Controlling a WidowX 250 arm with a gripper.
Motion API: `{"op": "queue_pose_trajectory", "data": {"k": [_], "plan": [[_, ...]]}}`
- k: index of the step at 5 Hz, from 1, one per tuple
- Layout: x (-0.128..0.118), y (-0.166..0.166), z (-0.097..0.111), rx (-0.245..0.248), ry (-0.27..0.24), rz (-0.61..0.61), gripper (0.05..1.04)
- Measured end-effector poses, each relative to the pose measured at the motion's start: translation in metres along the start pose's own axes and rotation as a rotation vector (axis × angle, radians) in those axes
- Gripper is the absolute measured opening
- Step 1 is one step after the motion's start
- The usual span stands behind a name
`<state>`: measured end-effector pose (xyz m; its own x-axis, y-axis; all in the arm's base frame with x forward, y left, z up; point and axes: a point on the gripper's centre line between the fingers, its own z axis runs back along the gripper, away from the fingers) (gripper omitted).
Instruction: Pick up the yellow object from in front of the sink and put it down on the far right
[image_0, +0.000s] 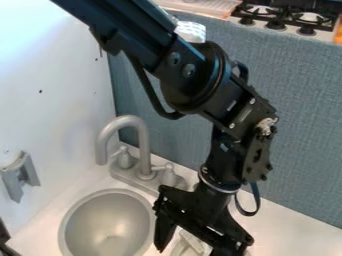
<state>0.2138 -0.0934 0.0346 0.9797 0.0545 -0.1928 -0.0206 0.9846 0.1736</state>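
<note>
Black robot arm (200, 82) sloped down, its end effector (192, 250) spread wide over a pale item (192, 242) (partly hidden) beside the sink (107, 217).

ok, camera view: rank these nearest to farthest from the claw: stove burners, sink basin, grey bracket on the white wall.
From the claw:
1. Sink basin: just beside it, on the view's left.
2. Grey bracket: on the white wall, past the basin at the left edge.
3. Stove burners: top right, beyond the blue-grey panel.
</note>
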Motion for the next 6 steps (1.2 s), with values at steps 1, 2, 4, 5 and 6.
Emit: {"op": "queue_pose_trajectory", "data": {"k": [1,2,4,5,6], "plan": [[-0.002,0.001,-0.007,0.009,0.018,-0.006,1.001],[0.000,0.018,-0.023,-0.019,0.012,-0.100,1.001],[0.019,0.057,-0.064,-0.069,-0.064,-0.282,1.001],[0.025,0.055,-0.092,-0.054,-0.042,-0.335,1.001],[0.032,0.050,-0.111,-0.058,-0.011,-0.394,1.001]]}}
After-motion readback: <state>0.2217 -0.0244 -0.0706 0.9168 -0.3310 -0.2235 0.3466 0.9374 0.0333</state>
